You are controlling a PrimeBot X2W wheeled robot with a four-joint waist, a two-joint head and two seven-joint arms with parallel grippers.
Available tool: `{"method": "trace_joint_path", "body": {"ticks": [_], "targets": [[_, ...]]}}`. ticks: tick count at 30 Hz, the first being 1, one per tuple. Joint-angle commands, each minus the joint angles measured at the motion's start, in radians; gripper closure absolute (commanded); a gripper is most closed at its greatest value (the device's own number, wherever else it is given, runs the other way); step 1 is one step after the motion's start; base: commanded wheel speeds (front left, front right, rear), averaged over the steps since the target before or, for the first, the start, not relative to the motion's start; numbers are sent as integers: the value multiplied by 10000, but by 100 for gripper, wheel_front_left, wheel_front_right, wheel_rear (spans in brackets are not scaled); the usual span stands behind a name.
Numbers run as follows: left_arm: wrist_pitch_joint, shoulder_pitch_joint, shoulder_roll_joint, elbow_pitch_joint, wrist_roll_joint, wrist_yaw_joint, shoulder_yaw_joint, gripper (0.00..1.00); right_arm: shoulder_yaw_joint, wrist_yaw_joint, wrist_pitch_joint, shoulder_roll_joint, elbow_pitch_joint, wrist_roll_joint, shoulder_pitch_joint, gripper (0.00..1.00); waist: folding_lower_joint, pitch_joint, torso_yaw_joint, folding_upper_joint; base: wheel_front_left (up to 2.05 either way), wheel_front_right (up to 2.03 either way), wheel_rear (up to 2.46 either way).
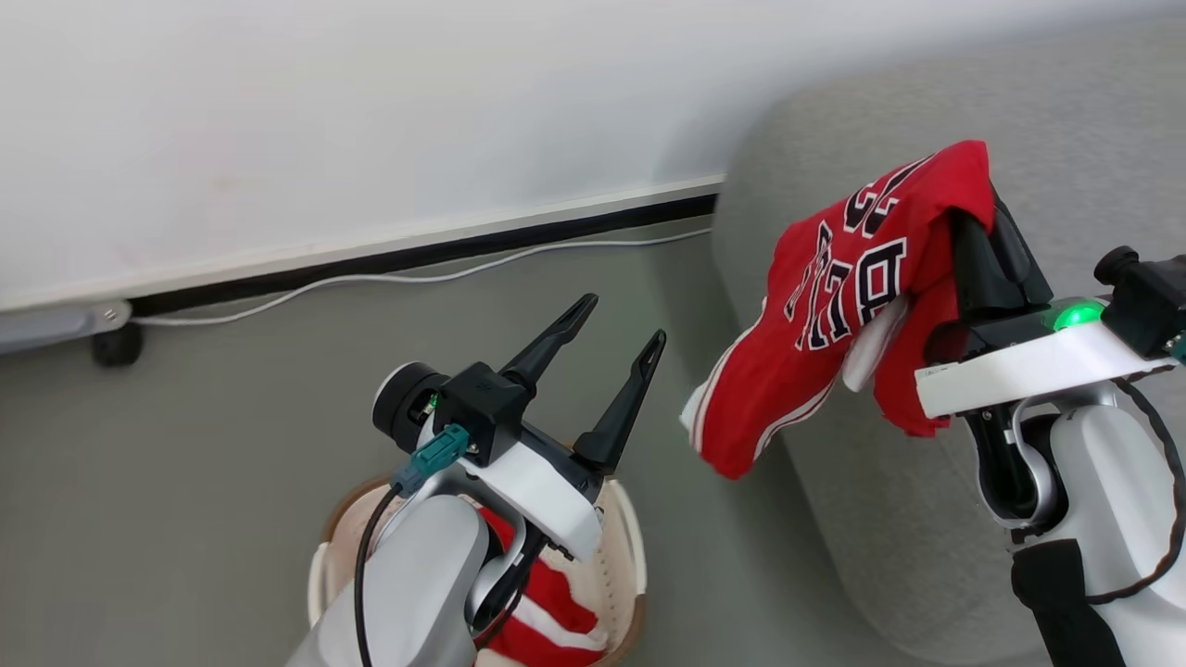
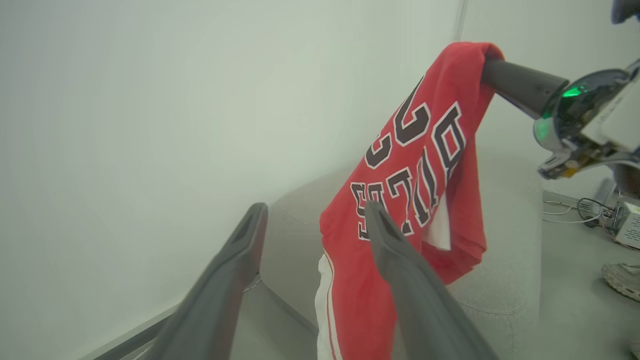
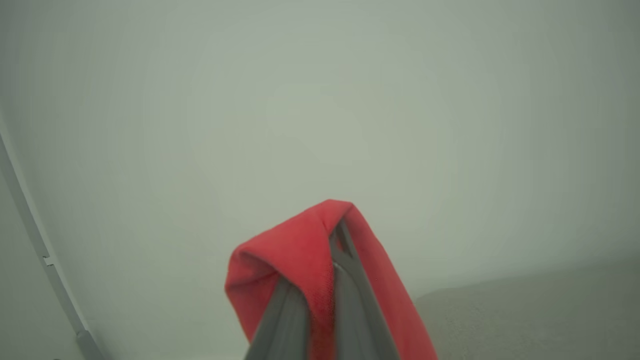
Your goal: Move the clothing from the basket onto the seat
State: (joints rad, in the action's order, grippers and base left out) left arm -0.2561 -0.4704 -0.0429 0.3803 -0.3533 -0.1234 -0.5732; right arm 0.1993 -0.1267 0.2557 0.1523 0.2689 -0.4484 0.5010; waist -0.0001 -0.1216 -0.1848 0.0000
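A red jersey (image 1: 852, 278) with navy white-outlined letters hangs from my right gripper (image 1: 984, 206), which is shut on its top fold above the grey seat (image 1: 1066, 130). The wrist views show the same jersey (image 2: 400, 200) draped over the shut fingers (image 3: 345, 280). My left gripper (image 1: 623, 320) stands open and empty above the basket (image 1: 623, 547), to the left of the hanging jersey. More red clothing (image 1: 547, 611) with white stripes lies in the basket, partly hidden by my left arm. In the left wrist view the jersey hangs mostly behind and to the right of the right finger.
A white wall with a dark baseboard (image 1: 417, 250) runs behind, with a white cable (image 1: 371, 278) along the grey floor. A small wheel (image 1: 118, 345) sits at the far left. A shoe (image 2: 622, 280) and wired equipment (image 2: 615, 215) lie beyond the seat.
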Motion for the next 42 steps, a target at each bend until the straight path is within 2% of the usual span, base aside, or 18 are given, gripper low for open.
{"method": "trace_joint_path", "body": {"ticks": [1, 3, 4, 9, 17, 25, 36, 42], "targets": [[-57, -46, -74, -217, -83, -55, 288, 0, 83, -40, 61, -14, -364, 60, -21, 100, 1, 192, -809, 0, 0, 0, 0], [-57, -12, -74, -186, -99, -61, 278, 0, 20, -40, 61, -33, -396, 43, -49, 100, 1, 240, -1261, 0, 0, 0, 0], [-57, 21, -74, -166, -140, -65, 298, 0, -43, -40, 61, -25, -431, 14, -69, 100, 1, 255, -1706, 0, 0, 0, 0], [-57, 37, -74, -185, -96, -69, 324, 0, -385, -40, 61, 121, -576, -50, -147, 100, 1, 144, -2660, 0, 0, 0, 0], [-57, -158, -74, -180, 34, -71, 140, 0, -950, -40, 61, 737, -633, -15, 226, 100, 1, -379, -3305, 0, 0, 0, 0], [-57, -657, -74, -89, 74, -72, -486, 0, -2351, -40, 61, 1880, -124, 292, 1583, 100, 1, -1466, -3033, 0, 0, 0, 0], [-57, -1502, -74, 83, 413, -72, -993, 0, -2959, -40, 61, 3667, 1751, 644, 3838, 100, 1, -3557, -2066, 0, 0, 0, 0], [-57, -1952, -74, 258, 498, -72, -1232, 0, -3513, -40, 61, 4324, 2888, 948, 5344, 100, 1, -4588, -1573, 0, 0, 0, 0]]}}
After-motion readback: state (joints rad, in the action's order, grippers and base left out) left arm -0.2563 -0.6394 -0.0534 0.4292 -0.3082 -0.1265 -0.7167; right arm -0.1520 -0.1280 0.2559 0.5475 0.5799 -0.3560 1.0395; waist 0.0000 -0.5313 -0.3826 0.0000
